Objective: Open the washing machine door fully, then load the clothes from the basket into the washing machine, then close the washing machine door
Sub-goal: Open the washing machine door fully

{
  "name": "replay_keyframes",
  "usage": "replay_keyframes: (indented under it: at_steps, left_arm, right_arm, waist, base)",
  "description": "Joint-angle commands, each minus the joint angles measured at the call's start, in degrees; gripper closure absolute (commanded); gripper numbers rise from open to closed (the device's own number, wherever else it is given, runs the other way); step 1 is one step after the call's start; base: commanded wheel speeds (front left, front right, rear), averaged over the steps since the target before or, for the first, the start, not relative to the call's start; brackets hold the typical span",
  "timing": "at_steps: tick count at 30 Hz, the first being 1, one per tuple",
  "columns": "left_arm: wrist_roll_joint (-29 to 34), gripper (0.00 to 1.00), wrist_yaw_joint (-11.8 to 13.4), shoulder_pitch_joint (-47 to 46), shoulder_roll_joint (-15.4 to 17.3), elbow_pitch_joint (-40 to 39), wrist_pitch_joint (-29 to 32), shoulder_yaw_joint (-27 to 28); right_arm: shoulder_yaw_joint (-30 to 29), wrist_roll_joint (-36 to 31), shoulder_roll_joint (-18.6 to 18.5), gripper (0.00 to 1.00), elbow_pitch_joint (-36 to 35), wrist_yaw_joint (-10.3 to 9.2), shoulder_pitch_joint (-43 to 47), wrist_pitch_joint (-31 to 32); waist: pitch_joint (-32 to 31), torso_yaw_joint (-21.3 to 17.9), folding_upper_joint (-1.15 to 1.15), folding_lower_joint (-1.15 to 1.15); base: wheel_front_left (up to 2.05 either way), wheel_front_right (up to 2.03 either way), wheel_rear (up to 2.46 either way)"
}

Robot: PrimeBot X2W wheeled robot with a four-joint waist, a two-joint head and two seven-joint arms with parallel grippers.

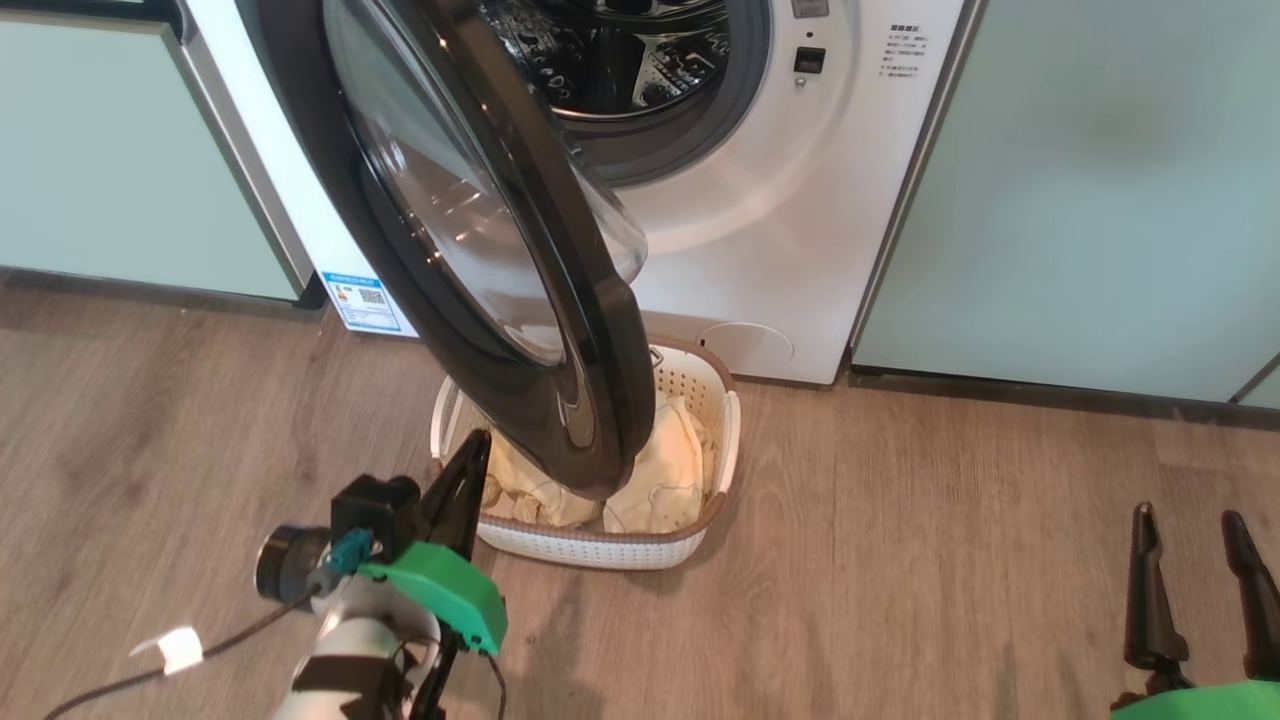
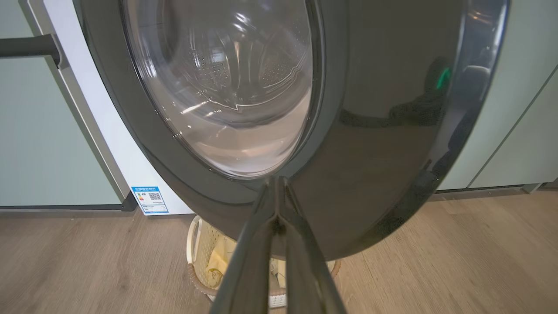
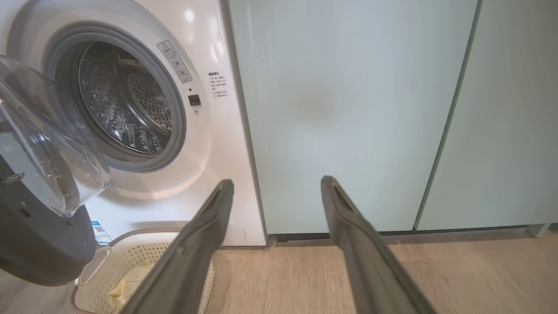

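The white washing machine (image 1: 800, 200) has its steel drum exposed. The washing machine door (image 1: 600, 330) stands partly swung out, and its black rim hangs over the basket (image 1: 600, 550). The pale yellow clothes (image 1: 670, 470) lie in the basket on the floor, partly hidden by the door. My left gripper (image 1: 474, 450) is shut with nothing in it, its tips close to the door's lower outer rim (image 2: 383, 174); I cannot tell if they touch. My right gripper (image 1: 1187, 520) stands open and empty at the lower right, pointing at the cabinet front beside the machine (image 3: 205, 152).
Pale green cabinet panels (image 1: 1080, 180) flank the machine on both sides, one with a dark handle (image 2: 26, 46). Wood floor (image 1: 950, 560) stretches to the right of the basket. A cable with a white tag (image 1: 180, 648) lies by my left arm.
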Motion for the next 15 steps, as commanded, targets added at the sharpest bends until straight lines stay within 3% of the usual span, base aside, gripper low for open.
replay_keyframes:
  at_steps: [1,9,15]
  left_arm:
    - [0.5,1.0,0.1,-3.4,0.6,-1.2,-0.4,2.0]
    - [0.8,1.0,0.3,-5.7,0.7,-0.7,-0.4,2.1]
    - [1.9,1.0,3.1,-8.7,1.3,-5.2,-0.4,4.1]
  right_arm:
    - [1.4,0.0,-0.6,0.0,-1.9,-0.16,-1.3,-0.5]
    - [1.3,0.3,-0.6,0.0,-1.8,-0.16,-1.4,-0.5]
    - [0.9,0.5,-0.6,0.0,-2.1,-0.16,-1.6,-0.5]
  waist:
    - [0.1,-0.1,0.0,0.0]
    - [0.4,-0.1,0.0,0.0]
    - [0.7,0.2,0.0,0.0]
  base:
    - [0.0,0.0,0.0]
    - [0.0,0.0,0.0]
    - [0.0,0.0,0.0]
